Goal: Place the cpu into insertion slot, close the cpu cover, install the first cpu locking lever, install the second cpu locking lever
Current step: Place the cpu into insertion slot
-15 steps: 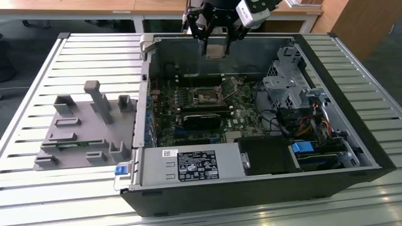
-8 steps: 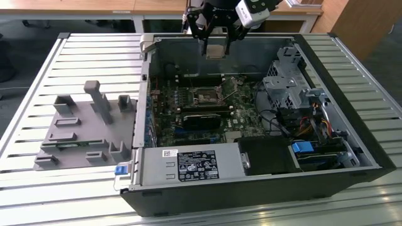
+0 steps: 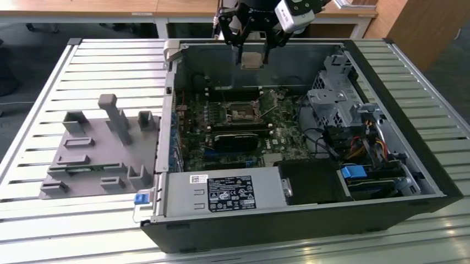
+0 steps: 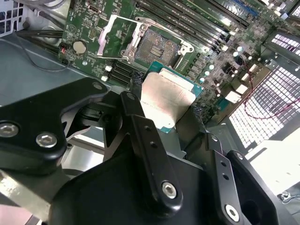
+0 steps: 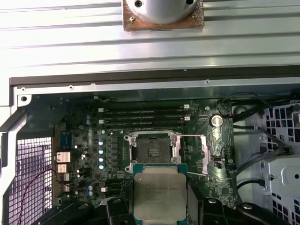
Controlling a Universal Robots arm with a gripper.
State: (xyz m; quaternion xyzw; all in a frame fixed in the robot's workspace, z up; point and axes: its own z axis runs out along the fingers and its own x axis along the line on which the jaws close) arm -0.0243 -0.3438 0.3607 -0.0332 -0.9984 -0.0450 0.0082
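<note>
claw (image 3: 252, 56) clamped on cpu (image 3: 251, 61) | cpu above insertion slot (image 3: 240, 113), apart

No print can be read. A black label (image 3: 229, 193) crowded with tiny white marks sits on the grey power supply (image 3: 184, 202), with a small white sticker (image 3: 198, 177) beside it. Faint engraving on the cpu (image 5: 159, 192) stays illegible.
</note>
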